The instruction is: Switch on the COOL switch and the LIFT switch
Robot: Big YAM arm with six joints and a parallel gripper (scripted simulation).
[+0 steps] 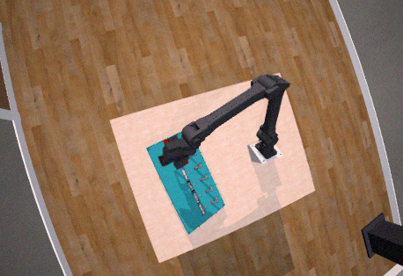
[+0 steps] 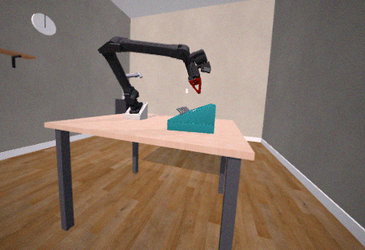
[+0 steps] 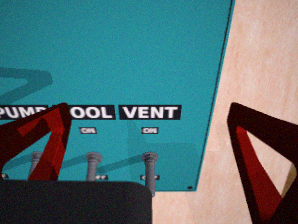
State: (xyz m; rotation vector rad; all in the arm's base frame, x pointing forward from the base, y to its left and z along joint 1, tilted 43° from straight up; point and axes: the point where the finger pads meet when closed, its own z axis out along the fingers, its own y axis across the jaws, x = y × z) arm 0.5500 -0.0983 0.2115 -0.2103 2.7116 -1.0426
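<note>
Hovering above the teal wedge-shaped console (image 2: 196, 120) on the pale wooden table (image 2: 119, 129), the black arm's red-fingered gripper (image 3: 150, 150) has its fingers spread fully apart, nothing between them. In the wrist view, the grey VENT toggle stands at 6 o'clock, with the COOL toggle just beside it toward 9 o'clock.

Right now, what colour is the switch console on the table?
Teal, with white-on-black labels; the console shows best in the wrist view.
</note>
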